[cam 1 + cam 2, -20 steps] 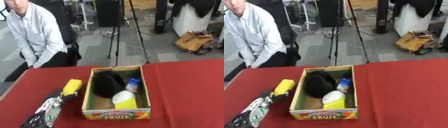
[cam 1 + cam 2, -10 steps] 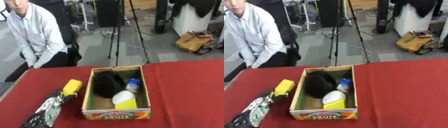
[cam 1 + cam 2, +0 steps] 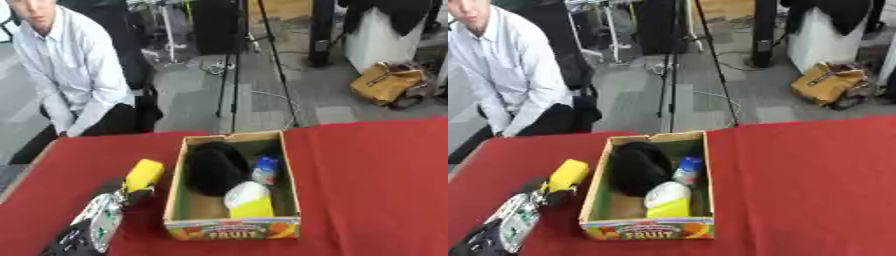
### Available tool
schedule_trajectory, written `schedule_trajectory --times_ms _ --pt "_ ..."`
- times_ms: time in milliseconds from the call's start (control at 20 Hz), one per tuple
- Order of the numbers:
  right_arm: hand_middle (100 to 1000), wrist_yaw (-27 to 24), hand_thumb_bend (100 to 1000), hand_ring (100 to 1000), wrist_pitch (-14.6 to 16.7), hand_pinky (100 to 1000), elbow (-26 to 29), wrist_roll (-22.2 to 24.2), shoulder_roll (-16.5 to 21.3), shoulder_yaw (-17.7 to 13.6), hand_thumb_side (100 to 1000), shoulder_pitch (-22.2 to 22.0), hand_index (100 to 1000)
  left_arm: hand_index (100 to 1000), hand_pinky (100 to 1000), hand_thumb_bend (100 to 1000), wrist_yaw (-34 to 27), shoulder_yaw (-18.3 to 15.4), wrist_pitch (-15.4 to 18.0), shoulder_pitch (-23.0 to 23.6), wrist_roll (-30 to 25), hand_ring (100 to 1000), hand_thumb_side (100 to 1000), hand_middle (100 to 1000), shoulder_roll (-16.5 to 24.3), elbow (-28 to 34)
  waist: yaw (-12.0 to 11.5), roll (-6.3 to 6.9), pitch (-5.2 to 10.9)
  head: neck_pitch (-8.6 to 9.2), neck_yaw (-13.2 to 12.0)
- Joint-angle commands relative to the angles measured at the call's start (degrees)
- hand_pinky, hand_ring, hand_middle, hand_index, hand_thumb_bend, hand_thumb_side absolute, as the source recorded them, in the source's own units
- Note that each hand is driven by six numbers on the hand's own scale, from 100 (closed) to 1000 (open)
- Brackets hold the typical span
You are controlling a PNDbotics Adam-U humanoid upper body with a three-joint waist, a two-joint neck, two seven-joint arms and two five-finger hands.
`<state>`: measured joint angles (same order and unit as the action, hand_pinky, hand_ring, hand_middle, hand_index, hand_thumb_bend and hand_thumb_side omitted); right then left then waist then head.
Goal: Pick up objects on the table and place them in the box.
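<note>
The left hand comes in from the lower left corner of the frame and points up and a little to the right, toward the box. Its arm is low over the red desk. The fingers are closed around the lower end of a yellow object, which sticks out above the hand, just left of the box wall. Whether the object touches the desk, I cannot tell.

The box stands in the lower middle of the frame, with "FRUIT" printed on its near side. Inside it lie a black thing at the upper left, a small white bottle with blue beside it, and a white and yellow thing at the near end.

The right hand is not visible.
</note>
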<state>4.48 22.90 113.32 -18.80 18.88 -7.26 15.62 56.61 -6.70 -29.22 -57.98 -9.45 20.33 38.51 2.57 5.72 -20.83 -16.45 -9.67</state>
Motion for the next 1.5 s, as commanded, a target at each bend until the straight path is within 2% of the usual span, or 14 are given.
schedule_trajectory --times_ms 50,200,700,1200,1500 --pt "709 -0.22 100 894 0.02 956 1.27 -0.11 0.63 -0.31 1000 0.38 746 769 989 180 -0.56 -0.22 -0.49 -0.78 -0.26 911 788 836 0.44 -0.19 0.06 -0.32 1.34 0.37 -0.08" --pt "709 -0.31 100 896 0.02 957 1.27 -0.11 0.63 -0.29 1000 0.4 747 758 981 121 -1.27 -0.3 -0.43 -0.8 -0.4 902 724 807 0.38 -0.13 0.06 -0.34 1.33 0.43 -0.02" --pt "708 -0.31 100 898 -0.13 962 1.27 -0.18 0.53 -0.34 1000 0.28 746 708 975 100 -3.34 -0.22 0.21 -0.75 -0.5 889 668 779 0.19 1.49 -0.1 -0.46 1.43 0.47 0.28" --pt "709 -0.09 100 897 -0.38 964 1.27 -0.18 0.42 -0.3 1000 0.1 746 645 970 100 -3.33 -0.54 -0.08 -0.63 -0.87 868 693 742 0.12 6.44 -0.49 -0.54 1.87 0.35 0.47" --pt "709 -0.12 100 897 -0.43 965 1.27 0.0 0.25 -0.19 1000 0.14 745 611 965 100 -3.4 -0.76 -0.33 -0.63 -1.09 854 676 722 0.01 8.4 -0.83 -0.71 2.09 0.3 0.65"
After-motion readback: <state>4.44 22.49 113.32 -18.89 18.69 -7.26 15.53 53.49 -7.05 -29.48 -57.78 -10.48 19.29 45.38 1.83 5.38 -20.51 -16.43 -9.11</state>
